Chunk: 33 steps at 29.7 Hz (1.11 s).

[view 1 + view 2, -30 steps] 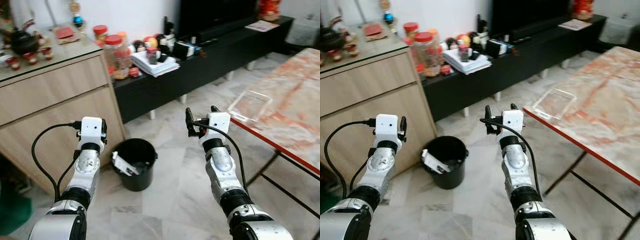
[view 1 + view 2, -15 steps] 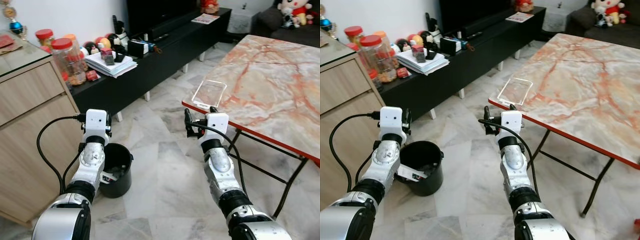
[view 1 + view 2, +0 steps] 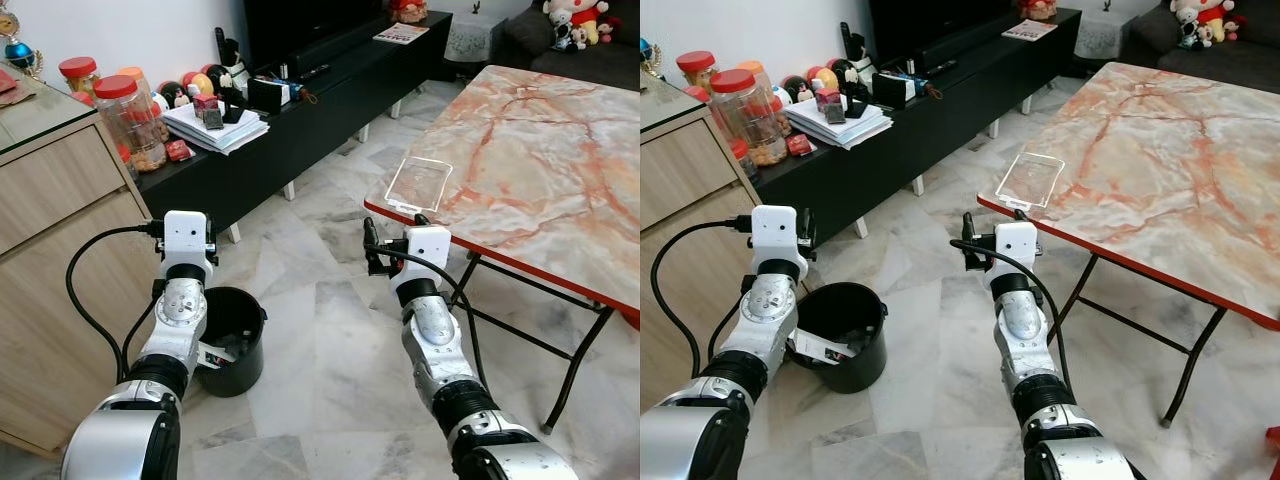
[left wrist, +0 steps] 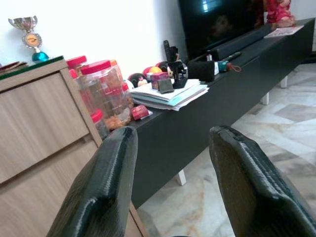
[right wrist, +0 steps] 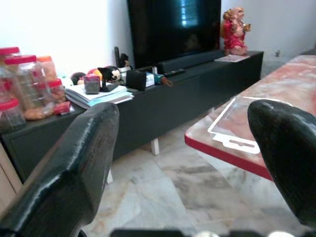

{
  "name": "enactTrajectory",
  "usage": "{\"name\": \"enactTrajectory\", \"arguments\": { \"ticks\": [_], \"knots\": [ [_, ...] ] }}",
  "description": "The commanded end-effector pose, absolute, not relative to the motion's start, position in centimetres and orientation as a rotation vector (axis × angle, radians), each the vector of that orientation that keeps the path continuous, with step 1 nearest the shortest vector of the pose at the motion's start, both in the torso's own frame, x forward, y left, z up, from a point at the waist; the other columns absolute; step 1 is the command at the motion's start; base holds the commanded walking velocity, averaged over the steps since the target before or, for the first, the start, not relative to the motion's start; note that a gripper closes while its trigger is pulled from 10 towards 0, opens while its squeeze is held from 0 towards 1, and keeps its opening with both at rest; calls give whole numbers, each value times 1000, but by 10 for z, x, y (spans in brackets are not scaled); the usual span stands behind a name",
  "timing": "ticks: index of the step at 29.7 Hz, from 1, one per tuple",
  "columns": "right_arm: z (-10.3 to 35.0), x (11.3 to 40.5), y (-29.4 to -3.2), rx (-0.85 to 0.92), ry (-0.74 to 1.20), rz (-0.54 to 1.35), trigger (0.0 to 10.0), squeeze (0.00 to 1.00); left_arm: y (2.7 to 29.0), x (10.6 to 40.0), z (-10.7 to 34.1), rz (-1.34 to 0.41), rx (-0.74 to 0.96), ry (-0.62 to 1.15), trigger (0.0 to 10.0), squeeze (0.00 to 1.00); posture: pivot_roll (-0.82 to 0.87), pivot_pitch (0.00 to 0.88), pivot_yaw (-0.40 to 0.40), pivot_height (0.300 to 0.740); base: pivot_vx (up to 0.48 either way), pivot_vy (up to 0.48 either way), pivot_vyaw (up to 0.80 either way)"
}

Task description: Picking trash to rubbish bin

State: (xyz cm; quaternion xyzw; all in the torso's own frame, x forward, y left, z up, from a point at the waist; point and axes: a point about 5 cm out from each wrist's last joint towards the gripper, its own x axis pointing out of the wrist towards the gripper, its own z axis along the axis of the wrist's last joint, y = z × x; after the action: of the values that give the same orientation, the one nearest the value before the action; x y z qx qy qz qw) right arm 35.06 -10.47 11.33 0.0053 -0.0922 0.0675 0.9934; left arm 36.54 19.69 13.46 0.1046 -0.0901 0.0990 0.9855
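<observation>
The right hand (image 3: 390, 240) is up in the air over the floor, just beside the red edge of the marble counter (image 3: 540, 170). Its two black fingers (image 5: 74, 168) are wide apart and hold nothing. Between them, in the right wrist view, you can see a see-through plastic tray (image 5: 242, 123) lying at the corner of the counter. From the head views, that clear plastic tray (image 3: 420, 184) sits near the counter's edge, a little past the right hand and not touching it.

The left hand (image 3: 185, 235) is also up in the air, above the black rubbish bin (image 3: 232, 340). Its fingers (image 4: 103, 187) are apart too, with nothing in them. The bin stands on the pale marble floor (image 3: 320, 330), close to the front of a wooden cabinet (image 3: 60, 250). Inside the bin there is a white piece of trash (image 3: 820, 347) leaning against the wall of the bin.

Farther back runs a long, low black TV bench (image 3: 330, 110) against the wall. On it are a pile of papers and books (image 3: 215, 125) with small things on top, some round fruit-like things, and a dark TV (image 3: 300, 25). Beside the cabinet stand clear jars with red lids (image 3: 130, 115), with food inside. At the far end of the room, soft toys (image 3: 585, 20) sit on a dark sofa.
</observation>
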Motion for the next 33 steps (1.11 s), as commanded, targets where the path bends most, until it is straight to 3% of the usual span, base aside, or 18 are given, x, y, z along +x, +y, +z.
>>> {"name": "enactTrajectory", "arguments": {
  "ticks": [1, 21, 33],
  "knots": [
    [117, 353, -109, 3, -192, 119, 10000, 0, 192, 368, 140, 189, 199, -197, 10000, 0, -80, 0, 54, 740, 0, 0, -800],
    [120, 353, -104, 13, -198, 125, 10000, 0, 189, 369, 142, 167, 187, -217, 10000, 0, -74, 7, 51, 740, 0, 0, -800],
    [122, 353, -103, 29, -210, 132, 10000, 0, 187, 368, 141, 152, 173, -216, 10000, 0, -77, 9, 48, 740, 0, 0, 0]
  ]
}}
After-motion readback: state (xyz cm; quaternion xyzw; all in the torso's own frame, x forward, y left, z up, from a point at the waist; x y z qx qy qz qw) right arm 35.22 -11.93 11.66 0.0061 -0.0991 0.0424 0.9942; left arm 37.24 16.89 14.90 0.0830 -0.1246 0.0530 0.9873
